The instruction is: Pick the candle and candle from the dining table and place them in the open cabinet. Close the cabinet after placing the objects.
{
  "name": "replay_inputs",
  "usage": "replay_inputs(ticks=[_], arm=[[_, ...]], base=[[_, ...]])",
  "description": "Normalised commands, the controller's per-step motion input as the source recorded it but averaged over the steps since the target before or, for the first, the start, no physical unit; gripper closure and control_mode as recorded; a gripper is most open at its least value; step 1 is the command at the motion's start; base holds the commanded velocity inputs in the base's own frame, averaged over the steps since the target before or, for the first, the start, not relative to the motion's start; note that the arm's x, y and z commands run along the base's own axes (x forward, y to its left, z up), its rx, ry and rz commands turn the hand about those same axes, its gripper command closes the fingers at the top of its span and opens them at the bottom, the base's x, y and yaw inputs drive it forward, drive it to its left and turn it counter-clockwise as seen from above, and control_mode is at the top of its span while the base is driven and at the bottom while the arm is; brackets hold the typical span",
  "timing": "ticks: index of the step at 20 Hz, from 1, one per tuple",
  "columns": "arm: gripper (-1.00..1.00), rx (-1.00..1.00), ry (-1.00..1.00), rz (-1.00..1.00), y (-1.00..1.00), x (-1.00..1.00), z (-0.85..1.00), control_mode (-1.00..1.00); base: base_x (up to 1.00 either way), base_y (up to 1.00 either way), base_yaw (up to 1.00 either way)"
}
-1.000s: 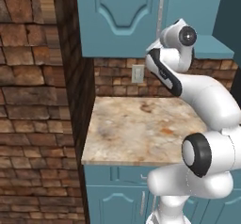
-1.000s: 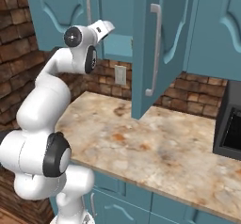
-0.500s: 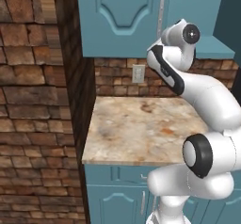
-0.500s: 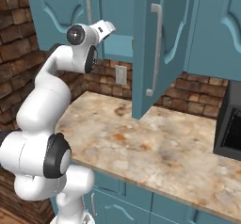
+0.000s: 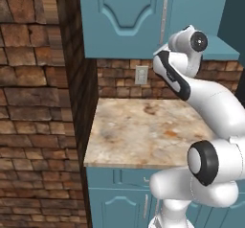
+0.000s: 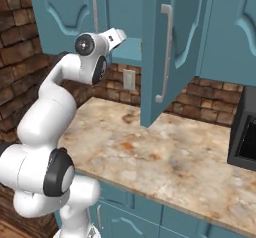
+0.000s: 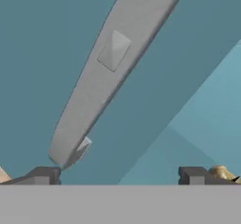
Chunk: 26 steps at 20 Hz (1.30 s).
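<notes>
In the hand view my gripper (image 7: 117,175) is open, its two dark finger tips wide apart with nothing between them. Close ahead runs the long silver bar handle (image 7: 113,72) of a teal cabinet door (image 7: 42,53). A small yellowish-gold thing (image 7: 220,172), the squat candle by its look, peeks out beside the right tip on a lighter teal surface. In the right base view my white hand (image 6: 114,36) is raised at the cabinet (image 6: 125,17), left of its open door (image 6: 172,42). The kitchen counter (image 5: 143,126) lies below.
The open door's handle (image 6: 166,57) hangs out over the marbled top (image 6: 165,157). A wall socket (image 5: 141,74) sits on the brick back wall. A brick pillar (image 5: 38,102) bounds the left side. A dark unit (image 6: 245,132) stands at the counter's right end.
My wrist and hand have shifted slightly to the right, down and back from the cabinet. The fingers have stayed wide apart. The door has not moved.
</notes>
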Motion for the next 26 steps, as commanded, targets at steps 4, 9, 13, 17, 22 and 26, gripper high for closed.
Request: replay_inputs(ticks=[4,9,13,17,22,26], arm=[[-1.0,-0.01,-0.04,-0.04,-0.92,-0.25,-0.56,-1.0],[-1.0,0.0,-0.03,-0.07,-0.53,-0.41,-0.27,-1.0],[-1.0,-0.05,0.02,-0.18,0.29,-0.64,0.16,-1.0],[-1.0,-0.05,0.19,-0.21,0.46,-0.49,0.32,-1.0],[-1.0,0.0,0.19,-0.14,0.09,-0.66,0.11,-1.0],[-1.0,0.0,0.0,-0.02,-0.06,-0.91,-0.02,-1.0]], base=[[0.0,0.0,0.0],[0.0,0.0,0.0],[0.0,0.0,0.0],[0.0,0.0,0.0],[0.0,0.0,0.0],[0.0,0.0,0.0]])
